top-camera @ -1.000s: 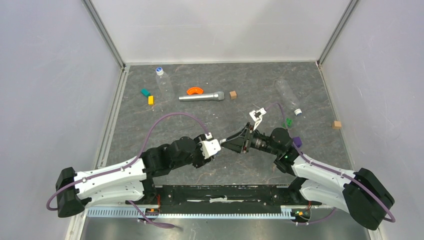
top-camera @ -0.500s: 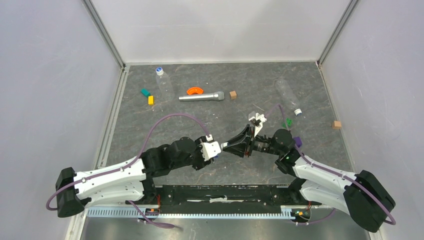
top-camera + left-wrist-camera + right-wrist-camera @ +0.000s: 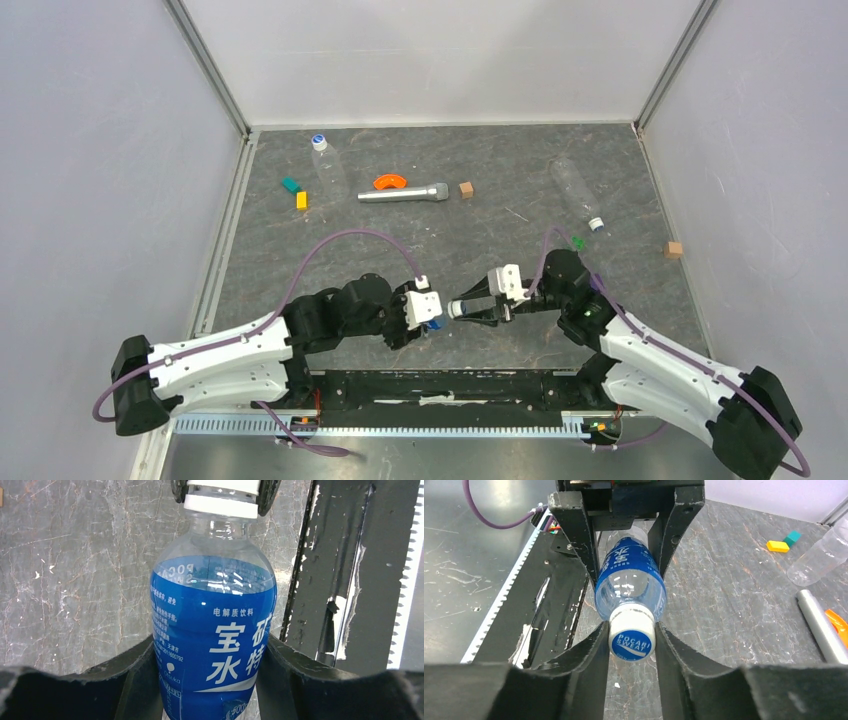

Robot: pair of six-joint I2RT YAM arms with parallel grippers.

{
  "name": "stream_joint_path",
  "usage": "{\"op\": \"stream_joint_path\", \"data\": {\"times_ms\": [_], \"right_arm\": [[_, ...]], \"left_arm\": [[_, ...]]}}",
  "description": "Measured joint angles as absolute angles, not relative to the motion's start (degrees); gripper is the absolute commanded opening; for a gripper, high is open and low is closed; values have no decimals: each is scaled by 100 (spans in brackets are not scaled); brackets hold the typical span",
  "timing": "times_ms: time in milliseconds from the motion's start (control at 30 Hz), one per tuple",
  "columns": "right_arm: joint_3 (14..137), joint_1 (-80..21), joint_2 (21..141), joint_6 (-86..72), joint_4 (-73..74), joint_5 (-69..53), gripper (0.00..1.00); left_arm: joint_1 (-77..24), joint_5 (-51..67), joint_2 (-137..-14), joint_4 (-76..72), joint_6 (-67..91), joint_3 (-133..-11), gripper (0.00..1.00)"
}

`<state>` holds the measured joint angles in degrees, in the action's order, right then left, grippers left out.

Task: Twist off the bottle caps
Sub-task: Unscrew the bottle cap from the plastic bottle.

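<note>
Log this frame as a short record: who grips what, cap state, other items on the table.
left gripper: shut on the body of the blue-label bottle
right gripper: shut on its cap
cap state: seated on the neck, not off
other bottles: back-left bottle and back-right bottle, lying down, both capped
other items: silver cylinder, orange curved piece, wooden cube, second wooden cube, green block, yellow block

The left arm (image 3: 225,355) and right arm (image 3: 655,358) share white shells on the long links, bulky black joint housings and black base blocks, with a purple cable (image 3: 340,232) running along each. The left end effector (image 3: 438,320) and right end effector (image 3: 465,308) each pair a white block with two matte black, wedge-shaped fingers (image 3: 579,675).
</note>
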<state>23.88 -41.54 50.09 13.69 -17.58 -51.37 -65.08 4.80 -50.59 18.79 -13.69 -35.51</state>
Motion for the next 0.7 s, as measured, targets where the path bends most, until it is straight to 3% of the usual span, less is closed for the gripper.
{"op": "stream_joint_path", "data": {"times_ms": [67,167,233,267,533,700], "right_arm": [[2338,-4167,4936,1518,-1739,-5122,62],[2021,-4156,4812,1278,-1918,-4928,70],[1653,-4156,4665,821,-2226,-4654,86],[1476,-4156,4589,530,-2390,-4541,88],[377,-4156,4434,-2615,-4488,-3651,85],[849,-4156,4456,-3658,-4123,-2923,85]], "left_arm": [[-6506,530,-5061,1861,-1369,-3551,4],[-6508,537,-5048,1782,-1367,-3588,5],[-6508,381,-5046,1774,-1367,-3597,5],[-6506,257,-5059,1796,-1369,-3603,5],[-6506,-303,-5498,2095,-1372,-3861,5],[-6508,-416,-5603,2095,-1372,-3883,5]]}}
